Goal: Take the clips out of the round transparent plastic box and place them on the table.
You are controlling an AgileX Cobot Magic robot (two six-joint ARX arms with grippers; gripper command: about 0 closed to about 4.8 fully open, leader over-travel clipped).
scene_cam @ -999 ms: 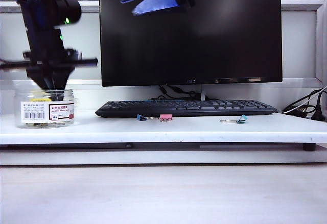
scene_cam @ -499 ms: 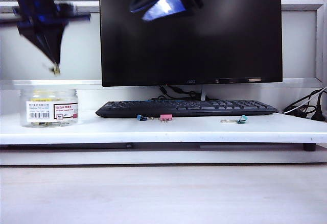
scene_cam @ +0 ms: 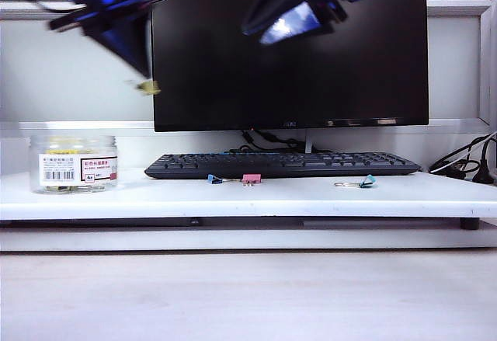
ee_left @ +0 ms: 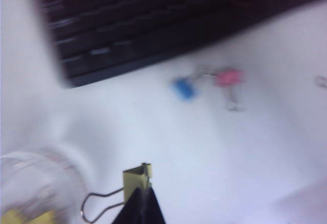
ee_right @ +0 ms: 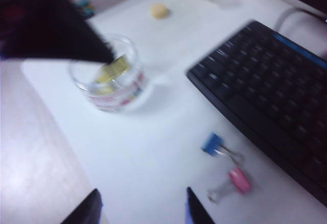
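Observation:
The round transparent plastic box (scene_cam: 75, 164) stands at the left end of the table (scene_cam: 248, 198), with more yellow clips (ee_right: 112, 70) lying inside it. My left gripper (scene_cam: 145, 75) hangs high in the air, up and to the right of the box, shut on one yellow clip (scene_cam: 148, 87). That same clip (ee_left: 136, 177) is pinched at my left gripper (ee_left: 142, 193), its wire handle sticking out sideways. My right gripper (scene_cam: 291, 22) hovers high in front of the monitor, and its jaws (ee_right: 143, 203) stand open over bare table with nothing between them.
A black keyboard (scene_cam: 283, 164) and a monitor (scene_cam: 289, 46) fill the middle back. A blue clip (scene_cam: 214, 179) and a pink clip (scene_cam: 251, 178) lie before the keyboard, a teal one (scene_cam: 366, 181) further right. Cables (scene_cam: 466, 166) trail at the far right.
My left gripper has lifted out of the box with a yellow clip and swung up and rightward. The right gripper has drifted rightward. The box has shifted slightly.

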